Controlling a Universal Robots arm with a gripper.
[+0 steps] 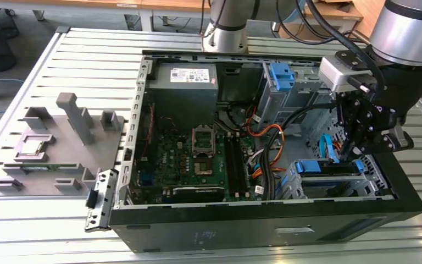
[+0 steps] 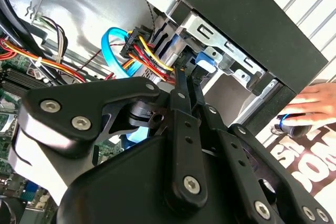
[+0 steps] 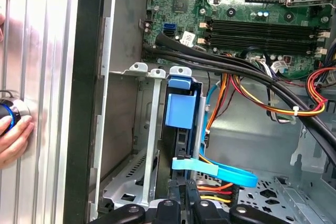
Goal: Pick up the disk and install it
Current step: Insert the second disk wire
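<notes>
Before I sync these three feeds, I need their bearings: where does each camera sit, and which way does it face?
Exterior view: off the arm, above, looking down into the open computer case; the arm and gripper hang over the drive cage.
Second wrist view: on the arm, looking along the black gripper links toward the cage's blue tab; a hand outside the case.
First wrist view: on the arm, facing the disk in the cage and the motherboard.
Both wrist views share the disk's blue bracket and the cables.

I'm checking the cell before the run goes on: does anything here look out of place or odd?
Yes: a person's hand rests on a round blue-ringed knob on the slatted table, right beside the open computer case. The disk sits upright in its bay with the tool at its rear edge.
</notes>
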